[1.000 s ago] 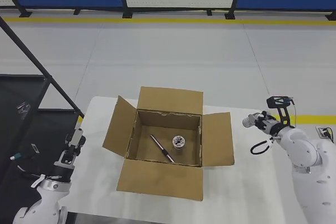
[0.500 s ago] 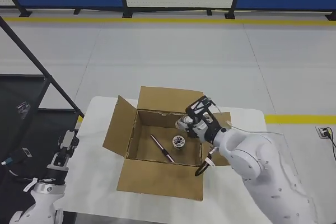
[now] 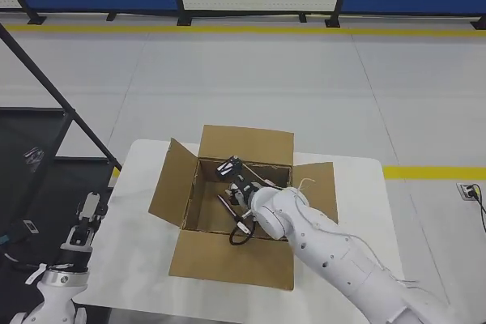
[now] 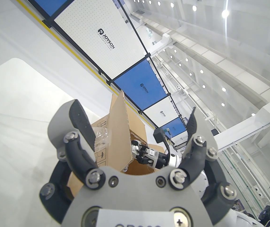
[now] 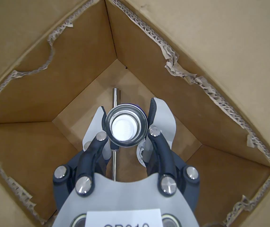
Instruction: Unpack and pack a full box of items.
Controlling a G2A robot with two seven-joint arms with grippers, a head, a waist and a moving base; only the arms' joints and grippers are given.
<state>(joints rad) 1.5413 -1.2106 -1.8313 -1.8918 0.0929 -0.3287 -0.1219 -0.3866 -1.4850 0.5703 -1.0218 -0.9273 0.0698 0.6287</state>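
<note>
An open cardboard box (image 3: 245, 146) stands in the middle of the white table (image 3: 138, 243). My right gripper (image 3: 241, 199) is down inside the box (image 5: 184, 31). Its fingers are shut on an upright metal can (image 5: 126, 126) with a white cap, one pad on each side of it. A thin metal rod (image 5: 115, 96) lies on the box floor under the can, and part of the rod (image 3: 225, 202) shows beside the arm in the top view. My left gripper (image 4: 135, 116) is open and holds nothing. It points up at the table's left edge (image 3: 85, 212), well away from the box (image 4: 119, 128).
The box's four flaps (image 3: 166, 188) are folded outward and their torn inner edges (image 5: 177, 69) line the opening. A black frame (image 3: 49, 89) stands left of the table. Bare table surface lies on both sides of the box.
My right arm has swung from the table's right side over the box and gone down inside it, carrying the can it already held. The left gripper has drifted slightly left and nearer.
</note>
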